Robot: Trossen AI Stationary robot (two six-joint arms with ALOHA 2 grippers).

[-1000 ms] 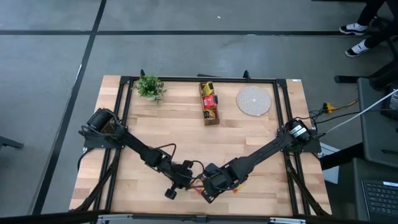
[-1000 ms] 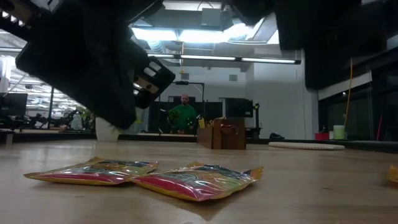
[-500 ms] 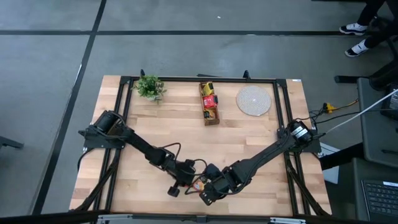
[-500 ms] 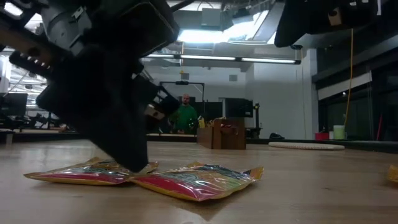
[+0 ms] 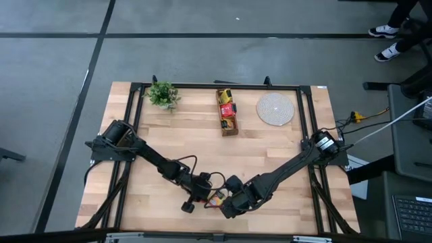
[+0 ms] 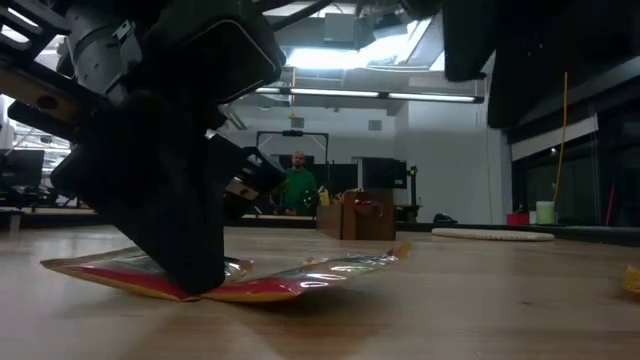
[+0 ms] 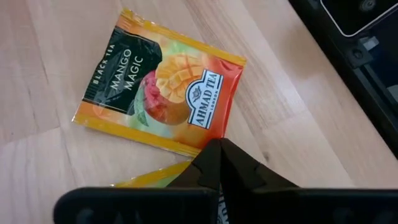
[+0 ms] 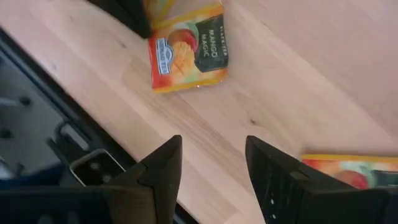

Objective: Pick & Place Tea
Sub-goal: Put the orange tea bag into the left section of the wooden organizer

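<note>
At the table's near edge, the left gripper (image 7: 214, 155) is seen pressed together, its tips set down on the corner of a sachet (image 7: 163, 92) labelled Mango Magic. A second sachet (image 7: 155, 179) lies just beside the first, partly hidden under the same fingers. In the low view the first sachet (image 6: 240, 280) is lifted at its far corner while its near end is pinned to the wood; whether it is pinched between the tips or only pressed down cannot be told.

The right gripper (image 8: 211, 168) hovers just beside, its fingers spread, with nothing between them. Another sachet (image 8: 351, 171) is seen at its side, and the Mango Magic one (image 8: 186, 53) lies ahead of it.

The step in hand is judged to be the lifting of a thin flat packet off the table. It would be done well if the raised far corner were used: the spread fingers should be brought in low, one below and one above that edge, and closed only when the foil is truly between them. The neighbouring sachet should be left out of the bite, so that one piece alone is carried.

Further back, a brown box (image 5: 228, 112) holding more tea stands at mid table, between a plant (image 5: 162, 94) and a round mat (image 5: 275, 109).
</note>
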